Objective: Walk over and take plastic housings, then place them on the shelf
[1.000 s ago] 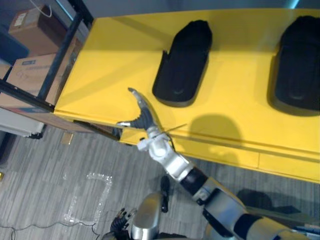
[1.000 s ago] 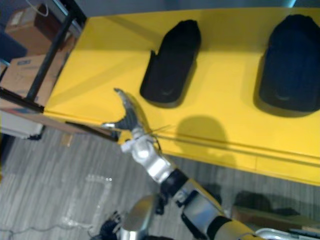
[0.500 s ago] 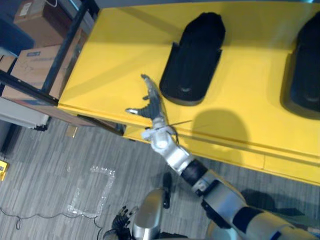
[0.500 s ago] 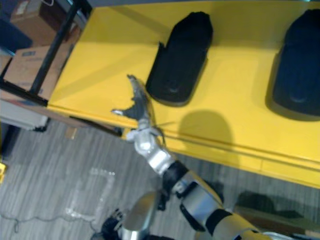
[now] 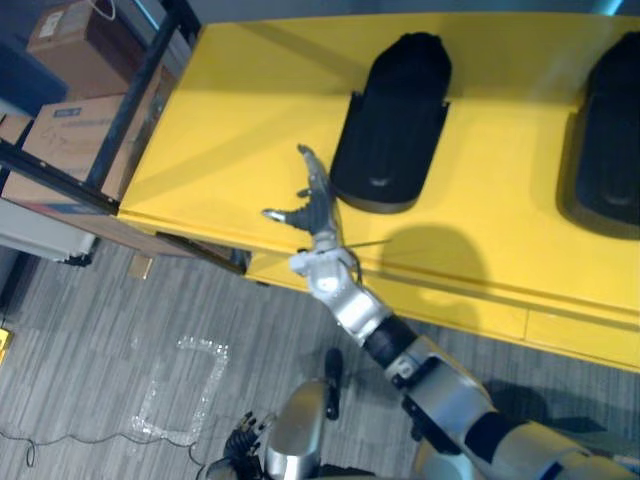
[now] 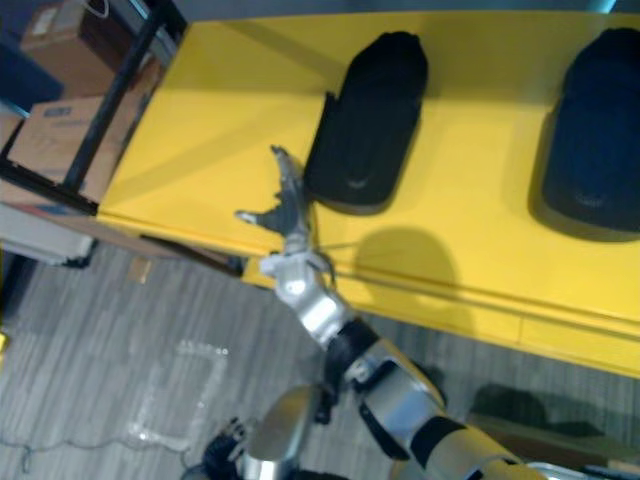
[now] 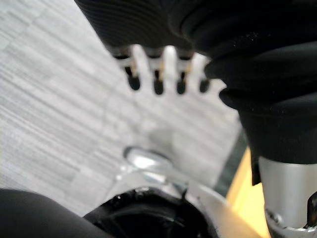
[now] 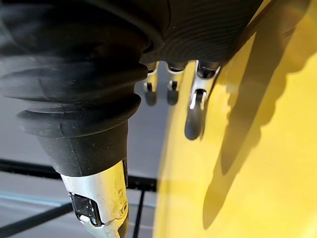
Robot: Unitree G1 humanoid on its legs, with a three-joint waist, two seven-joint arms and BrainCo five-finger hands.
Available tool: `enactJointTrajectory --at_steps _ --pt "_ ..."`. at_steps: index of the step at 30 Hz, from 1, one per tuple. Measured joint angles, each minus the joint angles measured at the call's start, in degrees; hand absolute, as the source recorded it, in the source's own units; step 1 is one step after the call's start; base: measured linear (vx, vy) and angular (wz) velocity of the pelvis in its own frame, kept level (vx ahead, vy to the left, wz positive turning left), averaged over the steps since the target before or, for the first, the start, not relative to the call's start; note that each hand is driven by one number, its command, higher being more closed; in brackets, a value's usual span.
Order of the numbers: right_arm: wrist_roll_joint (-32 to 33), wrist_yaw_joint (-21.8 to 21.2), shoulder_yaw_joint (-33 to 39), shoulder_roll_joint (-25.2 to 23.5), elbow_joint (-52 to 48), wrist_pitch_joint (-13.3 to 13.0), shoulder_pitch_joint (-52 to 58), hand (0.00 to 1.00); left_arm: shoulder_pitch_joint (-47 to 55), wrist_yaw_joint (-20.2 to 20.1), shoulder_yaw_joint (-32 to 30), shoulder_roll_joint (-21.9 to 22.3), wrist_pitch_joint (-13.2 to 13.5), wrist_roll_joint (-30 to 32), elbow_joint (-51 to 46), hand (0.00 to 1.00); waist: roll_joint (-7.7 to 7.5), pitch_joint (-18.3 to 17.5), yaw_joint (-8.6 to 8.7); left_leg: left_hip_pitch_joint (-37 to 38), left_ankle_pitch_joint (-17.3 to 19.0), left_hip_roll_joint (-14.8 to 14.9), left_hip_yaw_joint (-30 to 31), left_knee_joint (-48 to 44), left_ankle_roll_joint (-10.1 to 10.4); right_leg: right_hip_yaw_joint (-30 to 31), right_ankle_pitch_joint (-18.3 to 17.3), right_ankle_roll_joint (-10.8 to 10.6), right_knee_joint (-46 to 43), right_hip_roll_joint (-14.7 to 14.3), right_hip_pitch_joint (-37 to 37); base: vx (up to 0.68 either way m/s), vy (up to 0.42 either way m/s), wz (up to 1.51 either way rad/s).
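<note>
Two black plastic housings lie on the yellow table (image 5: pixel 230 120): one in the middle (image 5: pixel 392 120), the other at the right edge of the view (image 5: pixel 605 140). My right hand (image 5: pixel 313 205) reaches in over the table's front edge, just left of the near end of the middle housing, touching it. It is open, fingers straight and thumb spread, holding nothing. In the right wrist view its fingers (image 8: pixel 194 116) hover above the yellow surface (image 8: pixel 257 163). My left hand (image 7: pixel 156 79) hangs low over the grey floor, fingers relaxed and empty.
Cardboard boxes (image 5: pixel 70 130) sit on a black metal rack (image 5: pixel 130 95) left of the table. A clear plastic sheet (image 5: pixel 180 390) lies on the grey floor in front. Bare yellow surface stretches left of the middle housing.
My right hand has moved further over the table, closing the gap to the middle housing's left side. The view has shifted a little too.
</note>
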State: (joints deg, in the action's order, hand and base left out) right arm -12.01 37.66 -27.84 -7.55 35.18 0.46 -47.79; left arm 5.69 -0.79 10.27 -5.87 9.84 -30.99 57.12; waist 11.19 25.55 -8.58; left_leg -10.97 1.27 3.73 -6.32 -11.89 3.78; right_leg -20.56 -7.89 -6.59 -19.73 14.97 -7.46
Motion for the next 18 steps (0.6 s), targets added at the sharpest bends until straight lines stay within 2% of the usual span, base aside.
enactJointTrajectory --at_steps 3,12,14,18 --pt "-0.04 0.32 0.29 0.0 -0.06 -0.1 0.0 0.0 0.01 -0.02 -0.02 -0.02 -0.04 0.0 0.03 0.0 -0.02 0.01 0.29 0.3 -0.07 -0.04 -0.41 0.52 -0.01 0.14 0.46 -0.14 0.75 -0.1 0.25 0.01 -0.002 -0.05" --pt "-0.03 0.92 0.45 0.0 -0.06 -0.88 -0.15 0.0 0.01 0.01 -0.21 -0.59 0.0 -0.02 -0.14 0.0 -1.29 0.42 0.84 1.08 -0.21 -0.32 -0.52 1.5 -0.02 0.11 1.16 -0.51 2.34 -0.14 1.26 0.0 0.0 0.0" --pt "0.03 -0.25 0.79 0.0 0.37 -2.25 -0.15 0.0 0.03 0.11 -0.35 -0.63 0.01 -0.02 -0.14 0.0 -1.44 0.52 0.98 1.22 -0.21 -0.33 -0.55 1.54 -0.02 0.16 1.36 -0.54 2.6 -0.16 1.43 0.0 0.0 0.0" --pt "2.29 -7.06 -1.23 -0.01 0.41 -7.09 0.06 0.0 0.02 0.61 -0.59 -1.28 0.0 0.05 -0.21 0.0 -2.52 1.21 1.62 1.51 -0.22 -0.28 -0.68 1.69 -0.05 0.22 1.85 -0.54 3.3 -0.33 1.84 0.0 -0.003 -0.02"
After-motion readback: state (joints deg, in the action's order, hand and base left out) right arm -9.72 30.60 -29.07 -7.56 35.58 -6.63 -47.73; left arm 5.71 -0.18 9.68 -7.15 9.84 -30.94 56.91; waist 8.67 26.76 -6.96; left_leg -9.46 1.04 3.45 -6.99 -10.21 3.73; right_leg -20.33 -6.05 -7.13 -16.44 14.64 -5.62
